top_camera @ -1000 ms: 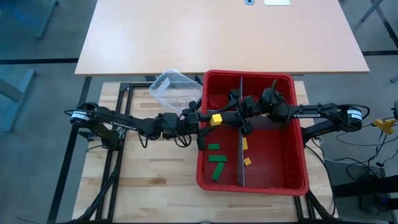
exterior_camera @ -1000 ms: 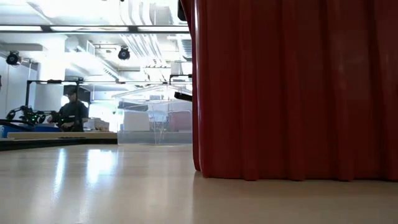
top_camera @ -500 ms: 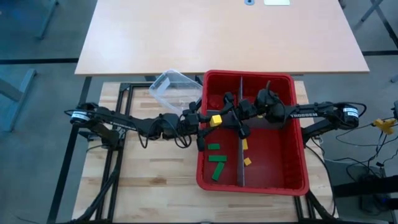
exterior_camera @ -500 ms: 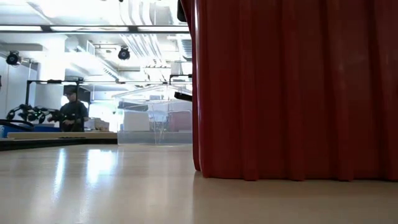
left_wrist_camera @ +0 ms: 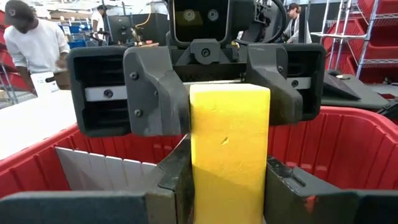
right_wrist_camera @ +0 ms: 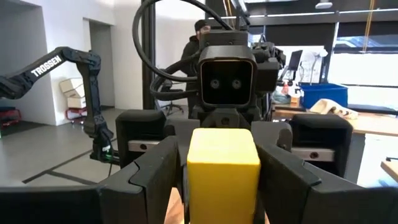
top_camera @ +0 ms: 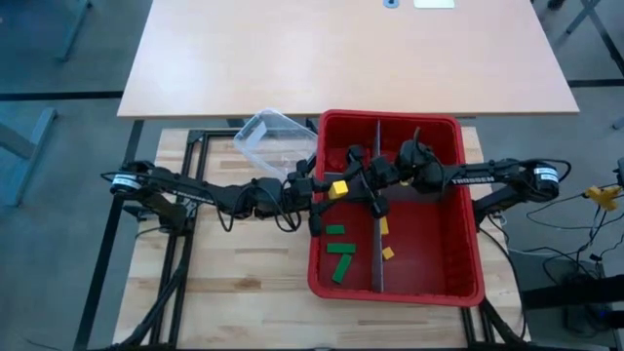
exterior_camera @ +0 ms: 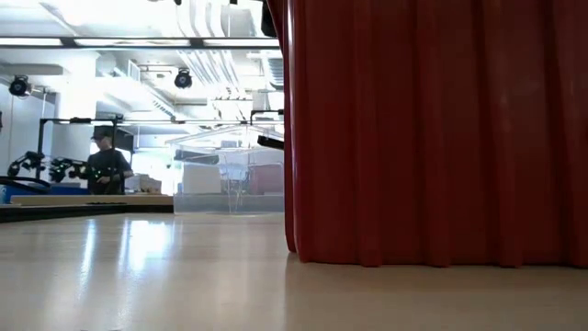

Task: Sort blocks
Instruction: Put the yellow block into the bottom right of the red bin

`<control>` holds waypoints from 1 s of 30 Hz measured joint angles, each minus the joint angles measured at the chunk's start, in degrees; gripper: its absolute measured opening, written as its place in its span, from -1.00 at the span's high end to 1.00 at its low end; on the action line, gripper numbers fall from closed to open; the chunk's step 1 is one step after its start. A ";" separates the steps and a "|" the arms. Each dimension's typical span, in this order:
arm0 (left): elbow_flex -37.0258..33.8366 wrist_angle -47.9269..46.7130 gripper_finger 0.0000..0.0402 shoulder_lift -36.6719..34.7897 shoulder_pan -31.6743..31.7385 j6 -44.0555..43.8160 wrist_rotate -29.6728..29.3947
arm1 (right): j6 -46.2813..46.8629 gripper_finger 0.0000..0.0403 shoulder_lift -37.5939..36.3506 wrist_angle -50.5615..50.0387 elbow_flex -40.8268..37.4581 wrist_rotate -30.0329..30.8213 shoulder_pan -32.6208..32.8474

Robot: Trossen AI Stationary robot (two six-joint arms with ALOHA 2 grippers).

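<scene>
Near the middle of the high view the left end effector [top_camera: 330, 190] is clenched on a yellow block [top_camera: 339, 186], above the left compartment of the red bin [top_camera: 468, 244]. The right end effector [top_camera: 357, 179] faces it, its fingers [left_wrist_camera: 155, 93] on both sides of the same block — contact cannot be judged, nor its state. Lower in the bin lie green blocks [top_camera: 339, 252] and, right of the grey divider [top_camera: 377, 258], yellow blocks [top_camera: 386, 239]. In the low view the bin wall hides everything inside. A clear tub [top_camera: 274, 138] stands on the table [top_camera: 244, 283] at the bin's upper left.
</scene>
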 joint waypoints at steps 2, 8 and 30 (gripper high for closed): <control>0.00 -0.05 0.46 0.00 0.02 -0.02 -0.06 | 0.02 0.09 1.21 -0.01 0.65 -0.05 0.20; -0.08 -0.81 0.46 0.00 0.00 -0.23 -0.14 | 0.00 0.09 5.33 0.33 3.65 -0.23 0.57; -0.15 -1.72 0.46 0.05 0.02 -1.24 -0.44 | -1.49 0.43 10.84 -0.24 8.67 -1.76 1.95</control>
